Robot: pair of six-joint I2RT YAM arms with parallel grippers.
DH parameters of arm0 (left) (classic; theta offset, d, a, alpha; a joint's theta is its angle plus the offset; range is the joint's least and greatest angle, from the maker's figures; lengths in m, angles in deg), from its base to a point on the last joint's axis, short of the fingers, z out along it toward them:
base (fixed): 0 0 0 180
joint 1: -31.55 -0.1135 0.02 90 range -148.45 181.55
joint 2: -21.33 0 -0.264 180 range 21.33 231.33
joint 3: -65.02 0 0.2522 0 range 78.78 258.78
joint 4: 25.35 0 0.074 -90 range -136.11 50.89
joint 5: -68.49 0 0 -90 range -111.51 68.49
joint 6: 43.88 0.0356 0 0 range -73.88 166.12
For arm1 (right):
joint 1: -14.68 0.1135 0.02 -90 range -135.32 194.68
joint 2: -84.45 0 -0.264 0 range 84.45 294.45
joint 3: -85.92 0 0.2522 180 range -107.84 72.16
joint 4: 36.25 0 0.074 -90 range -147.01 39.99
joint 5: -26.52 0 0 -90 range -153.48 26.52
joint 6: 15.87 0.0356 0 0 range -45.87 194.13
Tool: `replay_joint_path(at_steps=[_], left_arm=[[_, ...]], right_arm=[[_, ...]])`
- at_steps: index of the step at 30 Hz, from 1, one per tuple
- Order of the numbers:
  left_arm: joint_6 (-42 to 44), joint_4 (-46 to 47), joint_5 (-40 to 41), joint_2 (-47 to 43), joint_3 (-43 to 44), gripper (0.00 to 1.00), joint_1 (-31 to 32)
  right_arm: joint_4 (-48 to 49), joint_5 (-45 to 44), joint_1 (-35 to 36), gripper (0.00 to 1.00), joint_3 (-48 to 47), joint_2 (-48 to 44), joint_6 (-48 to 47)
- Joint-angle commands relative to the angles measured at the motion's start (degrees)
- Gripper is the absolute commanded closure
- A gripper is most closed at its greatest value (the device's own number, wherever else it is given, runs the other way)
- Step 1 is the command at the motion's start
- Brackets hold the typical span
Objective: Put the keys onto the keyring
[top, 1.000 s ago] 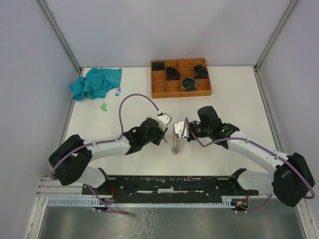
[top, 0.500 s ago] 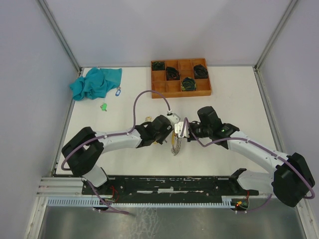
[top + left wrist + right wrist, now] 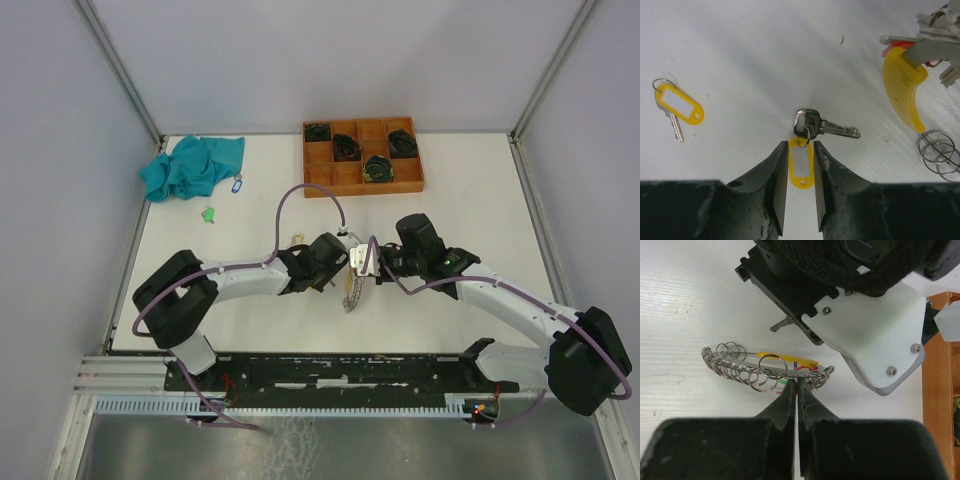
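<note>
In the left wrist view a small metal key [image 3: 826, 125] lies on the white table, its yellow tag [image 3: 801, 169] on the table in the gap between my left gripper's [image 3: 800, 150] open fingers. A second yellow-tagged key [image 3: 678, 102] lies to the left. My right gripper [image 3: 797, 378] is shut on a keyring [image 3: 797, 369] threaded on a metal strip with several rings [image 3: 735, 367]. In the top view both grippers meet mid-table, the left [image 3: 341, 263] just left of the right [image 3: 361, 264]. Keys with blue [image 3: 237, 184] and green [image 3: 209, 214] tags lie at the far left.
A teal cloth [image 3: 195, 165] lies at the back left. A brown compartment tray [image 3: 325, 178] with black coiled bundles stands at the back. A yellow curved piece [image 3: 902, 85] with loose rings [image 3: 938, 152] hangs under the right gripper, close to the left fingers.
My left arm has turned and come down a little beside the right gripper, bringing its fingers around the yellow tag. The right arm has not moved.
</note>
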Motion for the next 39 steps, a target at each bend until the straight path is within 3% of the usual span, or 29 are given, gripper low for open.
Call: replay_joint_path(at_steps=[1,27,39], left_arm=[[2.7,2.3,-0.51,0.76,2.1,0.67,0.22],[3.54,4.42,-0.96,3.73,1.99,0.74,-0.69],[2.93,4.45,-0.71,2.97,1.24,0.91,-1.12]], right_arm=[[1.76,0.16,-0.15,0.99,-0.77,-0.77,0.57],[1.21,0.89,-0.1,0.99,-1.21,-0.22,0.88],[0.99,1.01,-0.09,0.99,-1.31,-0.31,0.98]])
